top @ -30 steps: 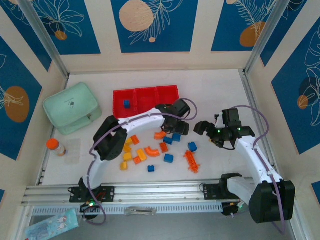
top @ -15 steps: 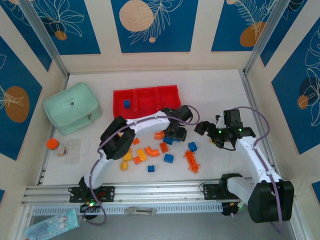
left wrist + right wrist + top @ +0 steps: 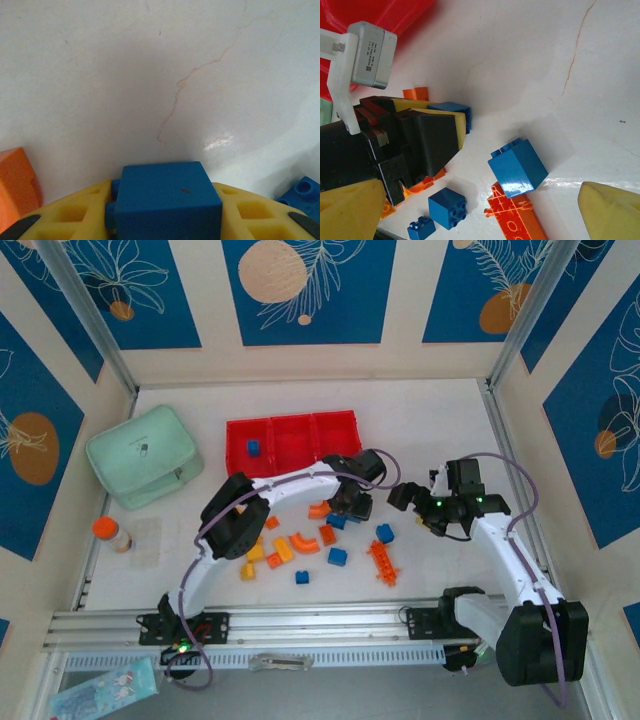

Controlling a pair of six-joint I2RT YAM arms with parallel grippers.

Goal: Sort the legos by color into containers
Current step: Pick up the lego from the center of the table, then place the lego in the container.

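The left fingers [image 3: 75, 220], padded in yellow, stand narrow on a blue brick [image 3: 165, 200], one pad against each side of it, low over the pale bench [image 3: 150, 75]; whether the brick is clear of the surface cannot be told. An orange brick [image 3: 15, 190] lies just to one side of the grip and a studded blue piece [image 3: 302, 192] just to the other. Seen from above, this grip sits at the far edge of the loose legos [image 3: 300, 545], near the front wall of the red tray [image 3: 290, 418]. The tray's left compartment holds a lone blue brick [image 3: 254, 448]. The other legos lie scattered on the bench between the arms: yellow-orange bricks [image 3: 255, 552] to the left, a curved orange brick [image 3: 303, 543] in the middle, and a long orange studded piece [image 3: 382, 563] to the right. The right fingers [image 3: 350, 210] are spread wide and hold nothing, hovering beside the pile with a larger blue brick [image 3: 518, 167] on the bench between them. A mint-green case [image 3: 142, 455] rests at the far left, a narrow gap from the tray.
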